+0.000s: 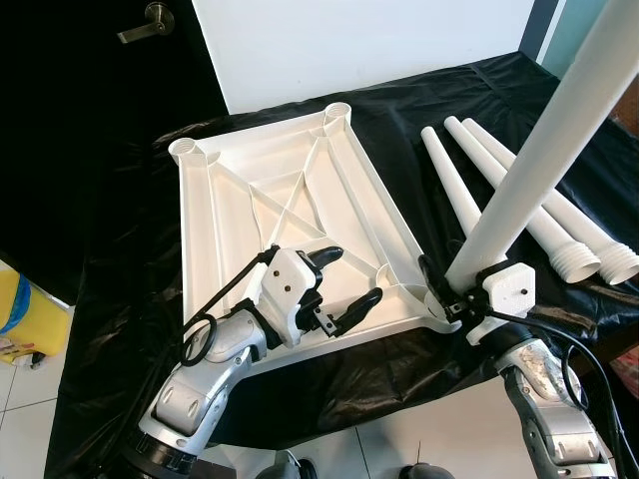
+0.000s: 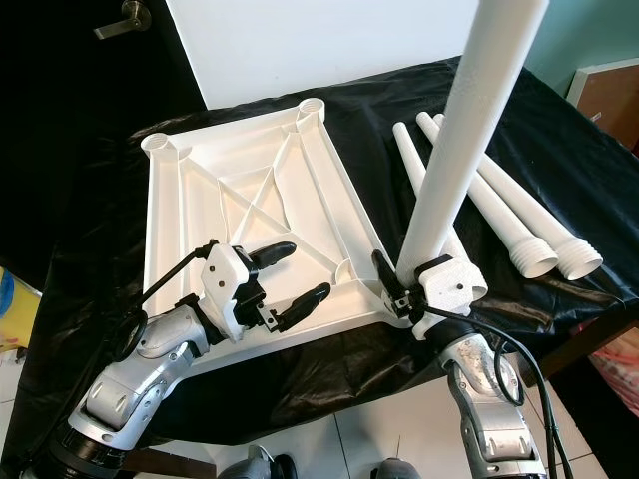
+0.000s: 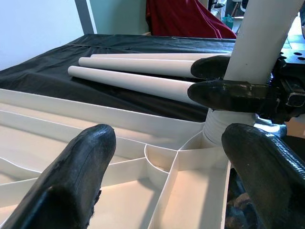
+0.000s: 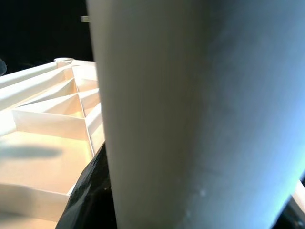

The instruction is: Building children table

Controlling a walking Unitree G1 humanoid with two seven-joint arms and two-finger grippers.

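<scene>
Cross-threading looks the main risk: the white ribbed plastic tabletop, upside down on the black sheet, could slide while the long white tapered leg, pinched upright by the right gripper, meets the five-o'clock corner socket; the left gripper hovers spread above the ribs near that corner.

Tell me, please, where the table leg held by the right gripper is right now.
The table leg stands nearly upright in the right gripper, its base at the near right corner socket of the upturned tabletop, left of three spare legs.
</scene>
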